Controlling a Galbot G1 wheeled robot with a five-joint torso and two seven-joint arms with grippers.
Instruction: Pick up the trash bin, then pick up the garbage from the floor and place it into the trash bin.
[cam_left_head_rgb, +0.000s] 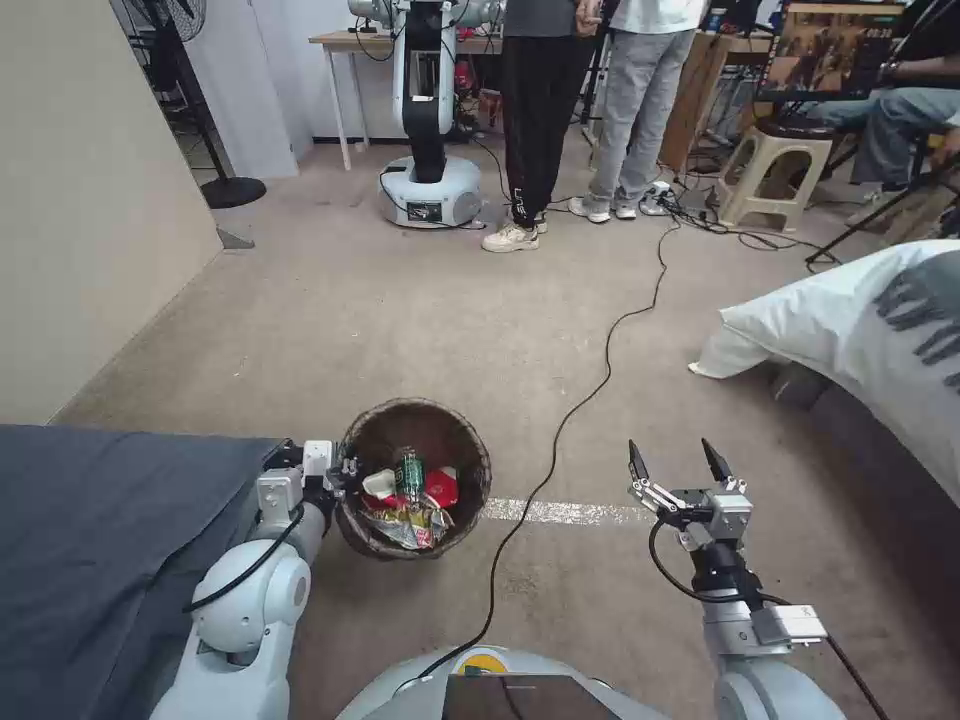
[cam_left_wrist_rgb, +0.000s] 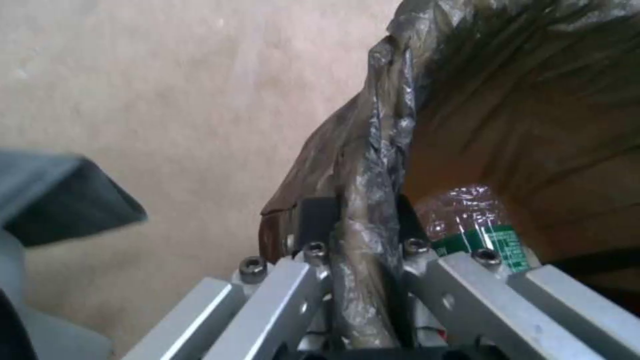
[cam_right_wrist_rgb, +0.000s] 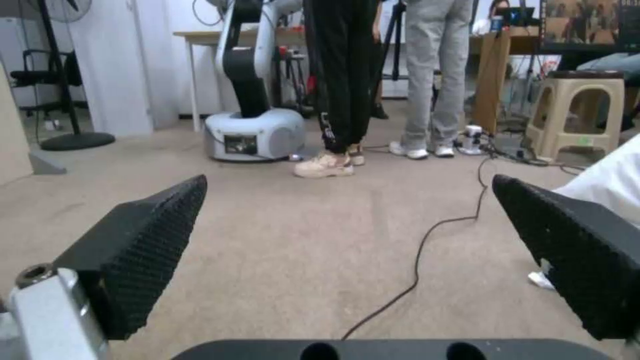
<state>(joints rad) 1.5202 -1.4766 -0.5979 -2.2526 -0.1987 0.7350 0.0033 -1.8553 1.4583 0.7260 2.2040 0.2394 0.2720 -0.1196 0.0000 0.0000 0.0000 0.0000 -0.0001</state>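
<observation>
While left hand (cam_left_head_rgb: 345, 478) grips, trash bin (cam_left_head_rgb: 460, 440) holds garbage (cam_left_head_rgb: 408, 505).

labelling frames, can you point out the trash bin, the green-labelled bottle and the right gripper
trash bin (cam_left_head_rgb: 470, 445): head view, bag-covered rim on the far right side.
green-labelled bottle (cam_left_head_rgb: 408, 474): head view, its label, inside the bin.
right gripper (cam_left_head_rgb: 677, 462): head view, midway between its open fingertips.

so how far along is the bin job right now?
Mostly done, it seems. The left claw is clamped on the bin rim, holding it beside the robot. Garbage is already inside: a bottle, a red wrapper, a yellow wrapper. The right claw is open and empty over the carpet. No loose litter shows on the floor ahead, only a cable.
</observation>
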